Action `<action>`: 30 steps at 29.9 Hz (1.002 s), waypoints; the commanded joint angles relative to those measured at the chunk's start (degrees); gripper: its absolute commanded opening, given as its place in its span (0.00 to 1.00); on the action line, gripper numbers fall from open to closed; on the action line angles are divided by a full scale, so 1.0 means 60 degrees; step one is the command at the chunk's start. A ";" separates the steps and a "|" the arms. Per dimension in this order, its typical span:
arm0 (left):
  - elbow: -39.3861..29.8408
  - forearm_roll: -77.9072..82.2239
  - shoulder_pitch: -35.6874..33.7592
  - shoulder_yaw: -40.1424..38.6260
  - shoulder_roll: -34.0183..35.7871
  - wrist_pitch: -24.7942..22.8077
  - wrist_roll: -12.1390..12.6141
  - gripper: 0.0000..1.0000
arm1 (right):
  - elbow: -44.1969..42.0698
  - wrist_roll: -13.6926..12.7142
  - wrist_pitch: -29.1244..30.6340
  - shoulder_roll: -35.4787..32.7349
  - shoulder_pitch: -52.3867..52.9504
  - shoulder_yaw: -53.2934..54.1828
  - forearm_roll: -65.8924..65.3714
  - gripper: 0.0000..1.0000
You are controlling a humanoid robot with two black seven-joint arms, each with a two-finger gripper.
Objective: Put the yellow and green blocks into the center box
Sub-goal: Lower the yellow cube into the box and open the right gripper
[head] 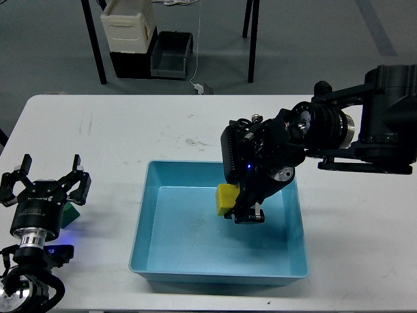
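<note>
A white table fills most of the view, its top scuffed with faint grey marks and smudges. Behind it lies a grey-blue floor. Dark legs of other furniture stand on that floor. Between them sits a cream box on a black base, with a dark bin just beside it. A thin white cable runs down to a small plug. The light is even.

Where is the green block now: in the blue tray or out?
Out: the green block sits on the table, left of the tray.
</note>
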 commanded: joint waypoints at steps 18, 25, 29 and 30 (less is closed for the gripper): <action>0.0000 0.0020 -0.0159 -0.0190 0.0073 0.0035 0.0015 1.00 | -0.0889 0.0001 0.0014 0.0479 -0.0648 -0.0180 0.1287 0.97; 0.0000 0.0063 -0.0423 -0.0190 0.0687 0.0196 0.0030 1.00 | -0.0947 0.0001 -0.0132 -0.0354 -0.0151 0.0258 0.1346 0.97; 0.0000 0.0137 -0.0716 -0.0175 0.1345 0.0196 0.0088 1.00 | -0.0962 0.0001 -0.0147 -0.1203 -0.0163 0.1530 0.1361 0.97; 0.0014 0.0137 -0.0818 -0.0160 0.1637 0.0196 0.0088 1.00 | -0.0962 0.0001 -0.0161 -0.1467 -0.0222 0.1984 0.1346 0.97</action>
